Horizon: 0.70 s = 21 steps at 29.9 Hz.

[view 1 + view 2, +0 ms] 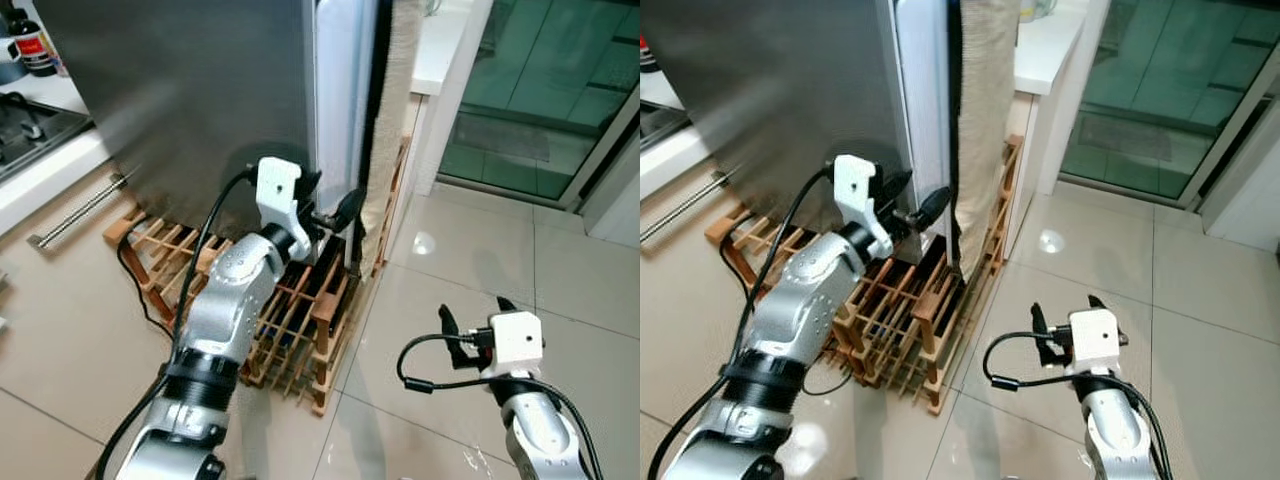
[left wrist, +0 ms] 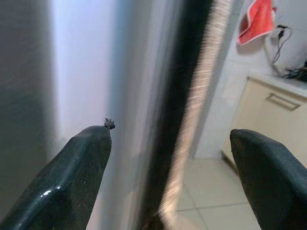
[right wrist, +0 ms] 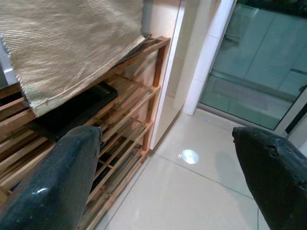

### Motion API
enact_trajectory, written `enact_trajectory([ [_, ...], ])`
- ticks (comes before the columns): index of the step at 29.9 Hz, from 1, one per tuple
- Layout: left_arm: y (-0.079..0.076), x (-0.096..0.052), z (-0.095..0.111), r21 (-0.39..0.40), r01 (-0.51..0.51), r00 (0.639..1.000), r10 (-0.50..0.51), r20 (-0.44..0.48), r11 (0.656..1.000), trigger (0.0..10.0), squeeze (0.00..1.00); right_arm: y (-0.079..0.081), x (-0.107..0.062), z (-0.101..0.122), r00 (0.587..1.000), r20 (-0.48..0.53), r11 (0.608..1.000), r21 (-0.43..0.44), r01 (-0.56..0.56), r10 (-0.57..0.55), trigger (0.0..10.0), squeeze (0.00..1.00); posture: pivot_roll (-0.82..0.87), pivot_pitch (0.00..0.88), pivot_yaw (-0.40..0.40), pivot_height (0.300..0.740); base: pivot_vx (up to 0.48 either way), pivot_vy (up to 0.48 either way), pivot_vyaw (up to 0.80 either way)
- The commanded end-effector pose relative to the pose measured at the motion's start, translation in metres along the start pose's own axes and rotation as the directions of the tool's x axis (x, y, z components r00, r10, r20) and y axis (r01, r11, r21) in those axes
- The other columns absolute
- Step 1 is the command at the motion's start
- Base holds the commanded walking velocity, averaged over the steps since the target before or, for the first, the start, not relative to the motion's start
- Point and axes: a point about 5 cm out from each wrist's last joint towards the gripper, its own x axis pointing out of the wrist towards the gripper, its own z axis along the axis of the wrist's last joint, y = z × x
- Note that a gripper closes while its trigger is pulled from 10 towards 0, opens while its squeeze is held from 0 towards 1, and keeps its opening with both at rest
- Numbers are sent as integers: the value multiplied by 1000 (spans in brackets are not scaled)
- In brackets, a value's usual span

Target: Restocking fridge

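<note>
The tall grey fridge (image 1: 200, 90) stands ahead, its white door edge (image 1: 342, 100) facing me. A beige ribbed cloth (image 1: 388, 120) hangs down beside that edge, with a dark gap between the two. My left gripper (image 1: 335, 205) is raised to the lower part of the door edge and is open, with nothing between its fingers (image 2: 86, 167). In the left wrist view the door edge (image 2: 96, 72) and the cloth (image 2: 201, 96) lie straight ahead. My right gripper (image 1: 475, 315) hangs low over the tiled floor at the right, open and empty.
A slatted wooden rack (image 1: 300, 340) lies on the floor at the fridge's foot, with a black cable beside it. At the left are a counter with a hob (image 1: 25, 125), a bottle (image 1: 35, 45) and a drawer handle (image 1: 80, 210). A glass door (image 1: 560, 80) is at the right.
</note>
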Motion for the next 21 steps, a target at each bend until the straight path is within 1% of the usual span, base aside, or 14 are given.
enact_trajectory([
  [1, -1, 5, 3, 14, 3, 1000, -4, 9, 1000, 10000, 0, -1, 1, 1, 1000, 8, 1000, 0, 6, -6, 10000, 0, -95, 0, 66, 740, 0, 0, 0],
  [4, -11, 15, 4, 5, 35, 999, -36, 20, 999, 10000, 0, 0, 3, 1, 1000, 11, 1000, -1, 8, -8, 10000, 0, -100, 0, 73, 740, 0, 0, 0],
  [5, -11, 15, 4, 5, 35, 999, -36, 20, 999, 10000, 0, 0, 3, 1, 1000, 11, 1000, -1, 8, -8, 10000, 0, -100, 0, 73, 740, 0, 0, 0],
  [6, -17, 20, 3, -5, 58, 998, -58, 21, 998, 10000, 0, 0, 4, 1, 1000, 13, 1000, 0, 9, -9, 10000, 0, -104, 0, 75, 740, 0, 0, 0],
  [10, -25, 26, 0, -13, 93, 996, -93, 17, 996, 10000, 0, 0, 4, 1, 1000, 16, 1000, -2, 10, -10, 10000, 0, -107, 0, 77, 740, 0, 0, 0],
  [12, -30, 29, 0, -33, 123, 992, -122, 26, 992, 10000, 0, 0, 5, 1, 1000, 19, 1000, -3, 12, -12, 10000, 0, -113, 0, 79, 740, 0, 0, 0],
  [14, -37, 30, 3, -84, 173, 984, -169, 59, 981, 10000, 0, -1, 5, 1, 1000, 21, 1000, -5, 14, -14, 10000, 0, -114, 0, 78, 740, 0, 0, 0],
  [15, -41, 30, 6, -110, 203, 978, -195, 79, 973, 10000, 0, -1, 5, 1, 1000, 21, 1000, -5, 15, -15, 10000, 0, -114, 0, 78, 740, 0, 0, 0],
  [16, -49, 29, 13, -154, 266, 961, -249, 122, 951, 10000, 0, -2, 4, 0, 1000, 17, 1000, -5, 14, -14, 10000, 0, -114, 0, 76, 740, 0, 0, 0],
  [17, -53, 27, 17, -179, 311, 946, -286, 152, 933, 10000, 0, -2, 3, 0, 1000, 15, 1000, -5, 13, -13, 10000, 0, -114, 0, 76, 740, 0, 0, 0],
  [19, -68, 20, 34, -179, 445, 887, -403, 228, 878, 10000, 0, -3, 0, -4, 1000, 1, 1000, -1, 9, -9, 10000, 0, -112, 0, 73, 740, 0, 0, 0],
  [20, -68, 20, 34, -179, 445, 887, -403, 228, 878, 10000, 0, -3, 0, -4, 1000, 1, 1000, -1, 9, -9, 10000, 0, -112, 0, 73, 740, 0, 0, 0],
  [21, -75, 16, 41, -165, 502, 853, -456, 252, 849, 10000, 0, -3, -1, -5, 1000, -6, 1000, 0, 7, -7, 10000, 0, -112, 0, 73, 740, 0, 0, 0],
])
